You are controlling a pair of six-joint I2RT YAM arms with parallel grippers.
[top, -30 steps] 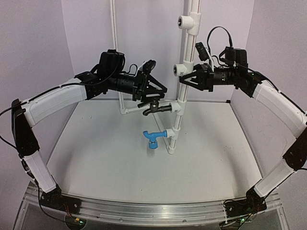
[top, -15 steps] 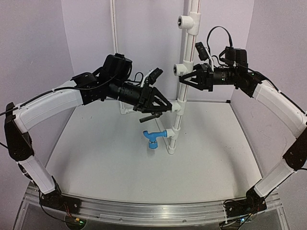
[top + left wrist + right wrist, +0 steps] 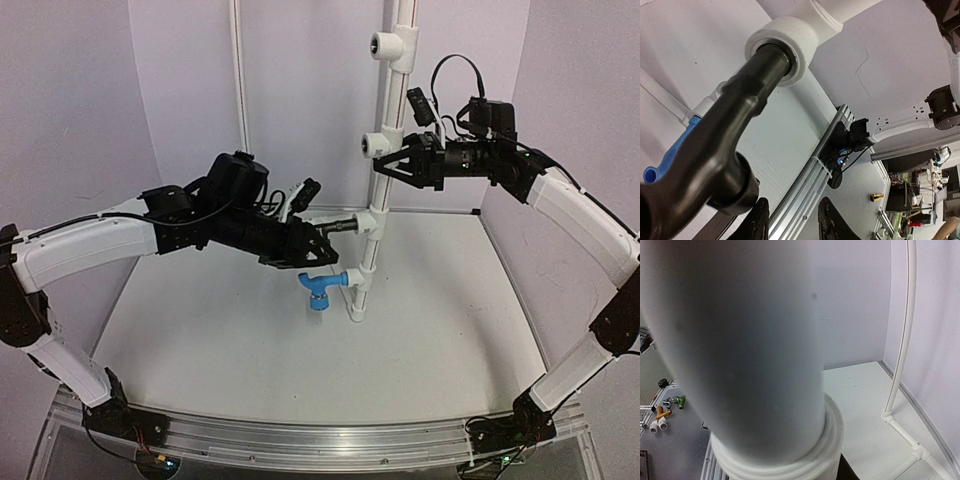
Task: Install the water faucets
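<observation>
The black faucet [image 3: 338, 226] sits with its stem in a white tee socket [image 3: 366, 222] on the upright white pipe [image 3: 384, 190]. In the left wrist view the black faucet [image 3: 740, 110] enters that socket [image 3: 787, 45]. My left gripper [image 3: 316, 244] is at the faucet's outer end. Its fingertips stand apart around bare gap [image 3: 795, 220], and the faucet's valve end lies beside the left finger [image 3: 759, 222]. The blue faucet [image 3: 319, 290] hangs from the lower tee [image 3: 355, 279] and also shows in the left wrist view [image 3: 667, 157]. My right gripper [image 3: 384, 168] clasps the upright pipe [image 3: 740, 340].
Two open tee sockets [image 3: 384, 44] [image 3: 371, 146] sit higher on the pipe. A thin white pipe [image 3: 240, 100] runs up the back wall, seen too in the right wrist view [image 3: 905, 340]. An aluminium rail [image 3: 300, 438] edges the table's front. Purple walls close the sides.
My left arm has dropped lower and the wrist has rolled around the black faucet, whose lever and spout have turned with it. The right arm and blue faucet have not moved.
</observation>
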